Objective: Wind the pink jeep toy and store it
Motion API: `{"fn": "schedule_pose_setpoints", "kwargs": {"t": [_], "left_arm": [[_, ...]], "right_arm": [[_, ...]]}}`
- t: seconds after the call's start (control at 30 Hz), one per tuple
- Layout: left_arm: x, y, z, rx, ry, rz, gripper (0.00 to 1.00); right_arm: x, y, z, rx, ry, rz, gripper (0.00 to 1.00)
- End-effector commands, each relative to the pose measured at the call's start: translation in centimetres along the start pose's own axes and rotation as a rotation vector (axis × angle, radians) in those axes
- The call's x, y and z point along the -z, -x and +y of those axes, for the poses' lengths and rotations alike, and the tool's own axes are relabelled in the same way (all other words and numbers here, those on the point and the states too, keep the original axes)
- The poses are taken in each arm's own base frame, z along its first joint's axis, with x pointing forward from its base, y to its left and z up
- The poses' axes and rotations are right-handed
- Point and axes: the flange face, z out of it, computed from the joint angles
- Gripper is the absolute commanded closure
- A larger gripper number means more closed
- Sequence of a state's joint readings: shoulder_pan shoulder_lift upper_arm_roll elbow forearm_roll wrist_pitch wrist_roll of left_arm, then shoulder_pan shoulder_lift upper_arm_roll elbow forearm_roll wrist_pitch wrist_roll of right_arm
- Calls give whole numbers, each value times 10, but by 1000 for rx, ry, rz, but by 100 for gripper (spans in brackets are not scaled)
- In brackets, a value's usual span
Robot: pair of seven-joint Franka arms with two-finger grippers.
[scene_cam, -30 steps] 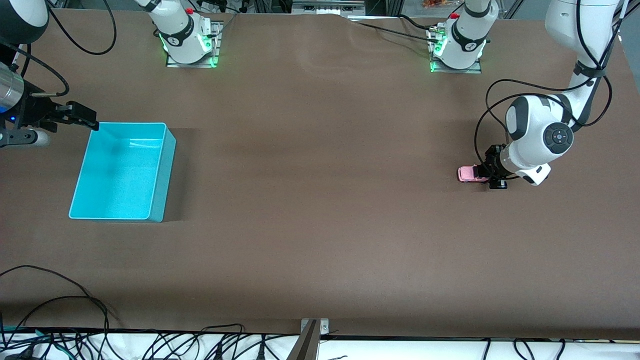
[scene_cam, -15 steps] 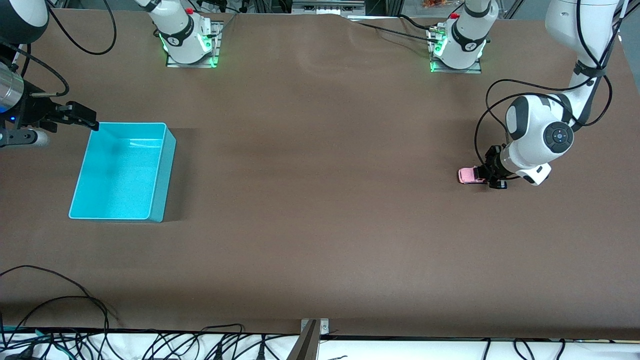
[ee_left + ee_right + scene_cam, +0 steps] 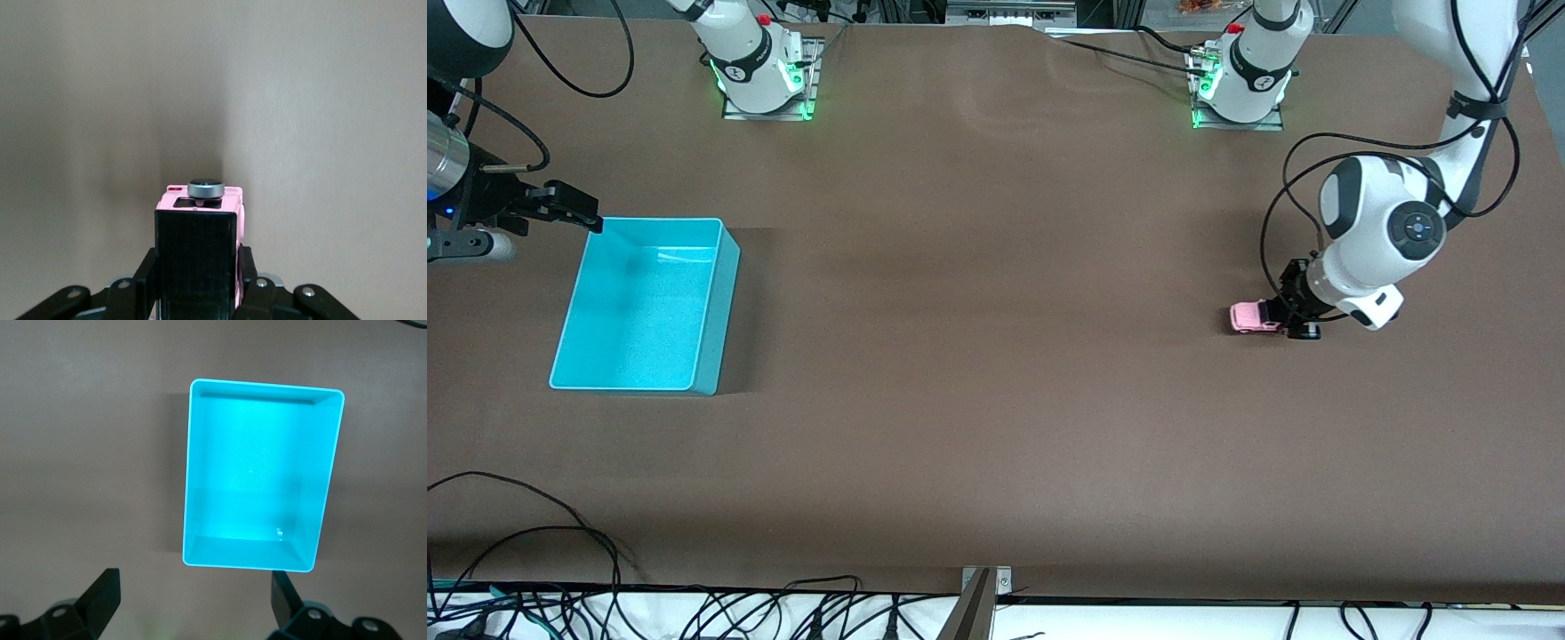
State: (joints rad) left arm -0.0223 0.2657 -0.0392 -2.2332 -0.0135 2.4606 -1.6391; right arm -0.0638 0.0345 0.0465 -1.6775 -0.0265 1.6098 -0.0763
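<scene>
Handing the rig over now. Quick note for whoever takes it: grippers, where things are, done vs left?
Left gripper: shut on the small boxy pink jeep toy, low at the brown table toward the left arm's end; its fingers clamp the toy's black-roofed rear.
Right gripper: open, holding nothing, waiting above the table beside the open cyan plastic bin, at the right arm's end.
Done: jeep grasped.
Left: winding (whether it has started cannot be told), then getting the jeep across the table into the bin, which has nothing in it.
</scene>
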Motion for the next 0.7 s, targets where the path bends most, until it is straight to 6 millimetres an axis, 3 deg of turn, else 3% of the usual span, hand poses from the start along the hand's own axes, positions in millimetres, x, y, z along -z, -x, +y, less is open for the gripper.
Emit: {"fn": "schedule_pose_setpoints", "kwargs": {"t": [0.0, 0.27, 0.57, 0.67], "left_arm": [[4, 38, -8, -3, -5, 17, 75], [-7, 101, -22, 5, -4, 20, 75], [-37, 145, -34, 24, 6, 17, 75], [-47, 151, -36, 29, 6, 16, 75]], "right_arm": [[6, -1, 1, 5, 5, 11, 0], [5, -1, 0, 7, 3, 10, 0], [5, -1, 0, 7, 5, 10, 0], [5, -1, 2, 4, 4, 7, 0]]}}
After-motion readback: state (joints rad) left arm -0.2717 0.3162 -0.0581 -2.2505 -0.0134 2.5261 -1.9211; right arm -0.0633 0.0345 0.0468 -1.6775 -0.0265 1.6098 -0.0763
